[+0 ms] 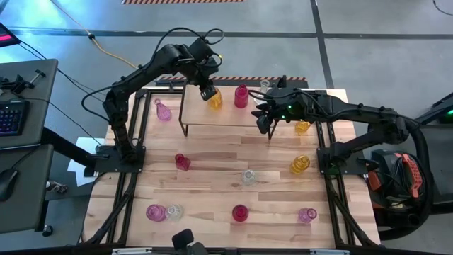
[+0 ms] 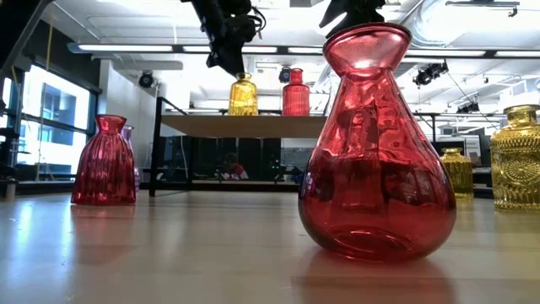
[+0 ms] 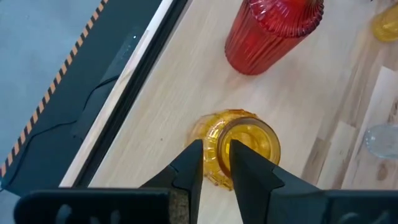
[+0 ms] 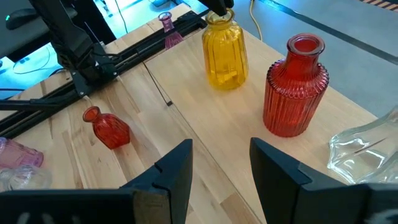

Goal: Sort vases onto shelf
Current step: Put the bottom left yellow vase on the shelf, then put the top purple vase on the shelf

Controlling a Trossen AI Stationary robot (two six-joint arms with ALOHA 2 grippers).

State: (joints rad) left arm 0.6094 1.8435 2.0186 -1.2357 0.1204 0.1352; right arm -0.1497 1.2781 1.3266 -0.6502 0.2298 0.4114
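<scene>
High view: the shelf [image 1: 226, 113] stands at the tabletop's far edge, carrying an amber vase [image 1: 215, 100], a ribbed red vase [image 1: 241, 95] and a clear vase [image 1: 265, 86]; nine more dot the tabletop. Left wrist view: left gripper [image 3: 216, 163], fingers narrowly parted, straddles the amber vase's rim. Right wrist view: right gripper [image 4: 221, 163] hangs spread and empty over the shelf's right end. Low view: only two vases show on the shelf.

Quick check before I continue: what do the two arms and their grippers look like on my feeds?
Both arms are dark, jointed, with black cables looping along them. The left gripper has two black, wedge-shaped fingers. The right gripper has matching broad black fingers; green indicator lights glow near its wrist.
</scene>
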